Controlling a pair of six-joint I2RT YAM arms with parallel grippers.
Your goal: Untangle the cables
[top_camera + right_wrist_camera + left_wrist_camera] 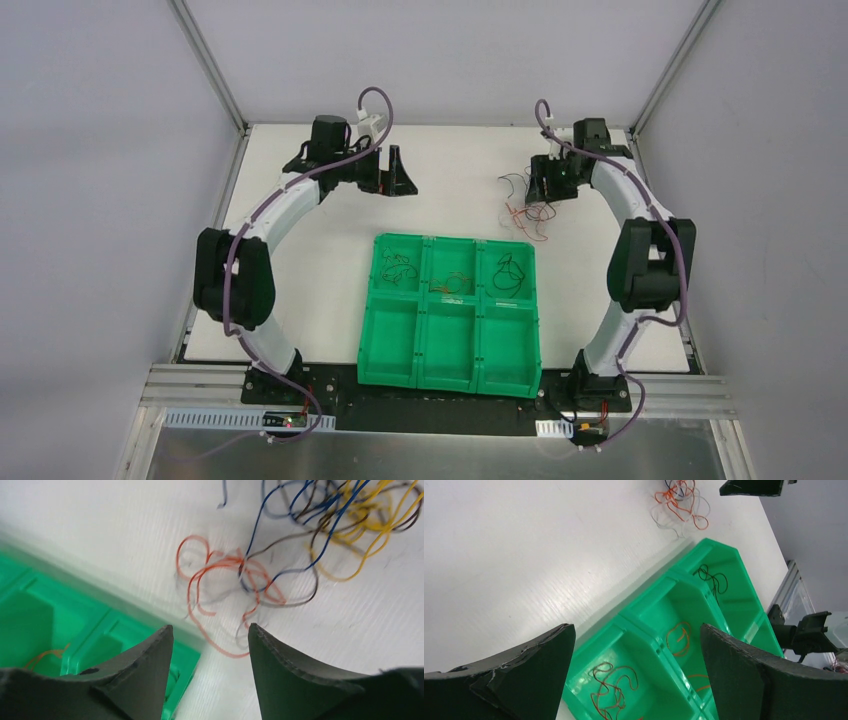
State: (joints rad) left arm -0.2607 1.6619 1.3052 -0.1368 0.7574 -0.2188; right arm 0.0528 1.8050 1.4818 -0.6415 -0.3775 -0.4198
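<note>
The loose cables lie in a tangle (525, 205) on the white table at the back right: orange, white, blue, yellow and brown wires (240, 575), also in the left wrist view (681, 502). My right gripper (549, 186) hovers just over this tangle, open and empty (210, 627). My left gripper (395, 178) is open and empty (636, 627) above the table at the back left. Single cables lie in the green tray's three back compartments: a red-dark one (611, 682), an orange one (679, 637) and a black one (713, 577).
The green six-compartment tray (447, 345) sits in the middle of the table near the front; it shows in the left wrist view (674, 597) and right wrist view (45, 610). Grey walls and metal posts enclose the table.
</note>
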